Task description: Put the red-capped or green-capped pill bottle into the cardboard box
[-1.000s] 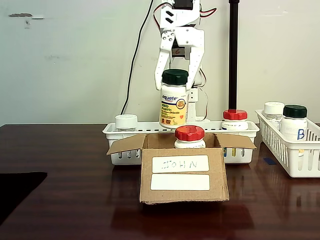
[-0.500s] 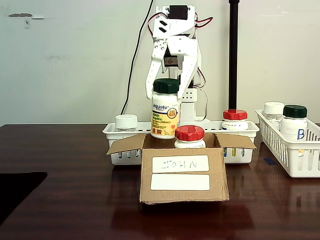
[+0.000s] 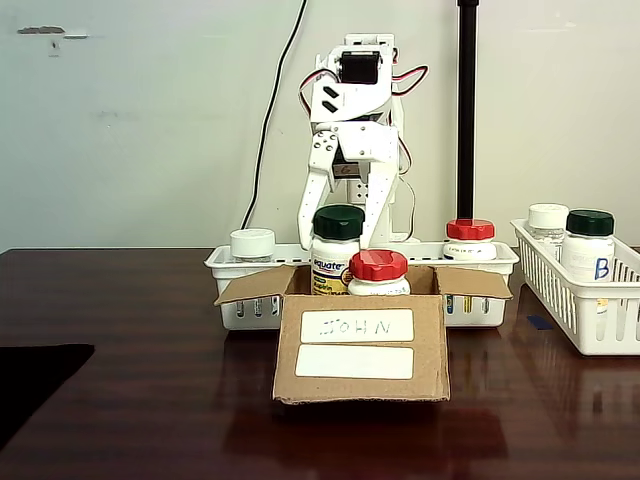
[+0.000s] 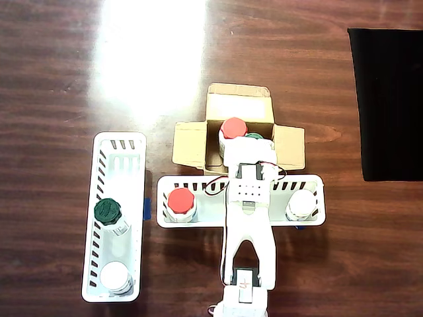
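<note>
The pill bottle (image 3: 337,250), held at its cap by the gripper (image 3: 339,222), is partly lowered into the cardboard box (image 3: 360,345); release remains.

**Dark wood surface against a plain pale wall**

The surface (image 3: 120,330) is dark reddish-brown wood with a glossy finish, its grain running across the frame in the overhead view. A broad white glare of light (image 4: 149,59) lies on it at the upper left of the overhead view. Behind it stands a plain off-white wall (image 3: 130,130), with a small dark scuff (image 3: 42,31) at the upper left of the fixed view. A black pole (image 3: 466,110) rises upright before the wall, right of centre. A flat black mat (image 4: 386,102) lies at the surface's upper right in the overhead view.
</note>
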Controlling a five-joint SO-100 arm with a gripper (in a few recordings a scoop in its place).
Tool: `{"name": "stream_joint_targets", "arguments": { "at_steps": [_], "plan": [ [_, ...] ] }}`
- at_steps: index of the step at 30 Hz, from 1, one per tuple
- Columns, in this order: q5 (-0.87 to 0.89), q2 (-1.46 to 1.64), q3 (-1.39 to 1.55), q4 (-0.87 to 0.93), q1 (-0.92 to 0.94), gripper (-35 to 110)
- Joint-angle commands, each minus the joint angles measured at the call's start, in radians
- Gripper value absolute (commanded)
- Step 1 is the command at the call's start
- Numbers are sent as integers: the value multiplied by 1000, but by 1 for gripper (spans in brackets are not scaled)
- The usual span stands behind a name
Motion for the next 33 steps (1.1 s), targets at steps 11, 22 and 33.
{"name": "stream_joint_targets", "arguments": {
  "at_steps": [11,22,33],
  "plan": [
    [29,121,-43,-34,26,52],
    [6,273,-121,296,-14,53],
    [55,646,86,588,-37,13]
  ]
}}
